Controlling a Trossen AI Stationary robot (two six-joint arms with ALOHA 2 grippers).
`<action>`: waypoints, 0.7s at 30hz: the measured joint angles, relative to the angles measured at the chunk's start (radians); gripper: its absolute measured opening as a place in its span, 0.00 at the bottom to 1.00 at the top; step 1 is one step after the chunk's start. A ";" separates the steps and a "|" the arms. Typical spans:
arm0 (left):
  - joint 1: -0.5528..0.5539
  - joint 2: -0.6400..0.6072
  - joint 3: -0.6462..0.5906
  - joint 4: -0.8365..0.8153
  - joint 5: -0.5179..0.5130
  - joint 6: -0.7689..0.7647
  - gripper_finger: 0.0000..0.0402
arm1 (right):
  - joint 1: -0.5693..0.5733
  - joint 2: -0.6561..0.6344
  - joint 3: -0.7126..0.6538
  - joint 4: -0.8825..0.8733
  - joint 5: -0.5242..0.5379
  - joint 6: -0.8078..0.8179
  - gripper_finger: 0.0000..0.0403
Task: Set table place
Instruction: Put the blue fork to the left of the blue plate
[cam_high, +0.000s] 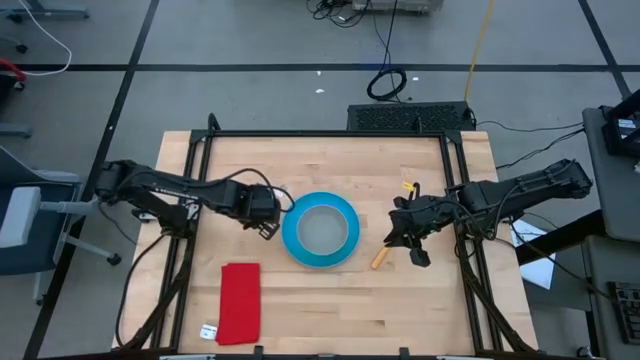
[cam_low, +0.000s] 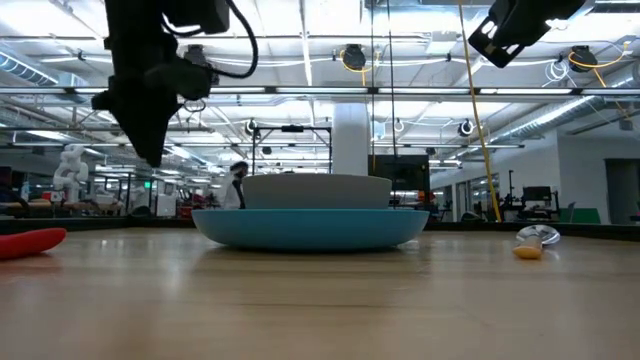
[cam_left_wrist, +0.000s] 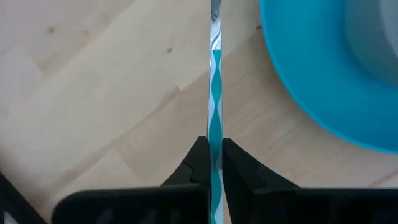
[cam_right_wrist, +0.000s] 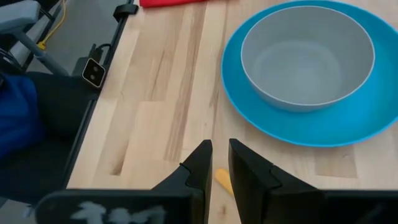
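A round blue plate (cam_high: 320, 230) lies in the middle of the table (cam_high: 330, 160) with a grey bowl (cam_high: 322, 226) standing in it. My left gripper (cam_high: 268, 218) hangs just off the plate's left edge, pointing steeply down and shut on a thin silver fork (cam_left_wrist: 215, 74). In the left wrist view the fork is edge-on and mirrors the plate's blue. A spoon with an orange handle (cam_high: 380, 260) lies flat on the table right of the plate. My right gripper (cam_high: 410, 236) hovers over it, high above the table, with a narrow gap between its fingers (cam_right_wrist: 202, 158) and nothing in them. My left gripper pinches the fork's flat faces (cam_left_wrist: 215, 134) between its two fingers, which come from above and cross the fork. The fork lies roughly level across the fingertips, beside the plate's rim (cam_left_wrist: 292, 93). Its far end runs out of the picture.
A folded red cloth (cam_high: 240, 300) lies near the table's front left, with a small white tag (cam_high: 208, 331) beside it. Black frame rails (cam_high: 330, 133) run along the table's edges. Bare wood stretches between the cloth and the plate and along the far side.
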 joint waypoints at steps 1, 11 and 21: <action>0.001 0.000 -0.009 0.001 0.001 -0.012 0.02 | 0.000 0.000 0.000 0.000 0.000 -0.005 0.11; 0.000 0.000 -0.086 0.063 0.052 -0.091 0.07 | -0.001 0.000 0.000 -0.021 0.000 -0.047 0.11; -0.014 0.000 -0.086 0.085 0.019 -0.224 0.07 | 0.000 0.000 0.000 -0.036 0.000 -0.066 0.11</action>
